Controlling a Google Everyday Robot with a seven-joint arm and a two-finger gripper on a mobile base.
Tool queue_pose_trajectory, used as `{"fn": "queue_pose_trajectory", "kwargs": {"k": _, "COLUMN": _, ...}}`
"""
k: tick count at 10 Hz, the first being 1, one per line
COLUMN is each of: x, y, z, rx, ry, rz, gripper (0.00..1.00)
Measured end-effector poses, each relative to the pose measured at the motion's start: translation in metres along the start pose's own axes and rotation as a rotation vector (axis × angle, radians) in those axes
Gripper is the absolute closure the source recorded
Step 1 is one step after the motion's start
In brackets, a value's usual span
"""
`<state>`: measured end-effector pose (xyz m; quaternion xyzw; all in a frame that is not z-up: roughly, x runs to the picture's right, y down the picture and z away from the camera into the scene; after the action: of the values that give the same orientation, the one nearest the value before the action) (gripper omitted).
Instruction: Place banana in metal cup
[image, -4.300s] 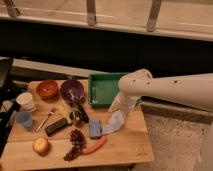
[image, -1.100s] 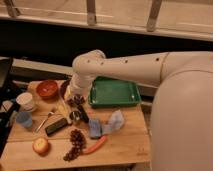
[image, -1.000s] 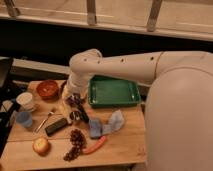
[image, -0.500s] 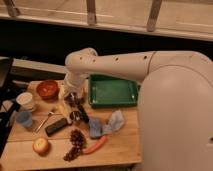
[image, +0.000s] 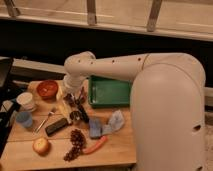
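The white arm (image: 115, 67), which 4.3 s ago stood at the right of the wooden table (image: 120, 150), has swung left and now reaches past the one green tray (image: 110, 92). Also on the table are one red bowl (image: 47, 89), one white cup (image: 26, 101), one light-blue cup (image: 23, 119), one black block (image: 56, 126), one carrot (image: 95, 145) and one apple (image: 41, 145). The gripper (image: 77, 104) points down mid-table, open or closed I cannot tell, with the banana (image: 64, 109) just to its left and the metal cup (image: 76, 117) just below it.

single high view, looking down at table (image: 122, 151)
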<state>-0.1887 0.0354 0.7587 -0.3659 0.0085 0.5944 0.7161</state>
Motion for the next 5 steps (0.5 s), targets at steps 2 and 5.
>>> {"fn": "queue_pose_trajectory", "kwargs": {"k": 2, "x": -0.005, "y": 0.002, "z": 0.013, "rx": -0.013, "ry": 0.012, "rz": -0.008, "gripper": 0.37}}
{"fn": "queue_pose_trajectory", "kwargs": {"k": 5, "x": -0.013, "y": 0.018, "z": 0.039, "rx": -0.047, "ry": 0.038, "rz": -0.046, "gripper": 0.37}}
